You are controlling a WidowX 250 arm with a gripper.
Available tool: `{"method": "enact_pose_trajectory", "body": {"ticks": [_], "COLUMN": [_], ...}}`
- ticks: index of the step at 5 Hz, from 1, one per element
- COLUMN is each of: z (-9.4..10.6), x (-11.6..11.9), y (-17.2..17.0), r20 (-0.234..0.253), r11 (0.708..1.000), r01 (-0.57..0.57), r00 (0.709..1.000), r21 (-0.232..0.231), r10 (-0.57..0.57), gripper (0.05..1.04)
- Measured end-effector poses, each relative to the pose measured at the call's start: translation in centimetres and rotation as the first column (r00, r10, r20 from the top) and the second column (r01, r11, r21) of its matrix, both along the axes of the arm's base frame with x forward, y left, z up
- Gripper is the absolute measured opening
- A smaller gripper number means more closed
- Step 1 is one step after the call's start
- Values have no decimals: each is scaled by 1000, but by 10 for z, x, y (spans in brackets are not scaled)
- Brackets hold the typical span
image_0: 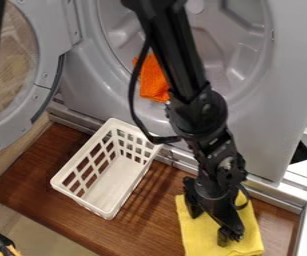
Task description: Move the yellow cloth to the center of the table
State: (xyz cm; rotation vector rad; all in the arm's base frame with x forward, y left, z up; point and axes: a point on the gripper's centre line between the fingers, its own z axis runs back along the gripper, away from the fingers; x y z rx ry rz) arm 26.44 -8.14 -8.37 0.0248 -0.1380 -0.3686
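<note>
Camera view, left to right: A round, glazed appliance door (45, 75) is hanging open over the edge of a brown wooden tabletop (29, 172), where a white slotted plastic basket (82, 202) is standing, its open top facing up. Behind and just right of it, an orange cloth (154, 82) is draping over the lip of the drum opening in a gray front-loading machine (276, 100). Farther right, the black robot arm (212, 120) is passing in front of that opening, its black gripper (210, 229) hanging over the yellow cloth (199, 240) with its two fingers standing spread, pinching nothing that can be made out. The cloth is lying flat on the right side of the tabletop, near the front of the view and well apart from the basket. Whether the fingertips are touching it is staying unclear from this angle. By the look of it, the fabric is promising to be light, soft and limp, with nothing fragile about it and enough nap to be gripping well. The flat middle is offering little to pinch unless the tips are pressing down and gathering up a fold; the near-left edge is looking like another fair hold. A low drag leftward is probably suiting the job, though the free end is likely to be trailing or bunching, and the basket is sitting close to the cloth's destination.
</note>
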Motion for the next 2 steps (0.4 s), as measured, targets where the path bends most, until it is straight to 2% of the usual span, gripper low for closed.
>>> {"method": "enact_pose_trajectory", "body": {"ticks": [2], "z": [1], "x": [-6], "y": [33], "r20": [-12], "r11": [997], "r01": [-75], "r00": [997], "r21": [29], "r10": [76], "gripper": [1001]}}
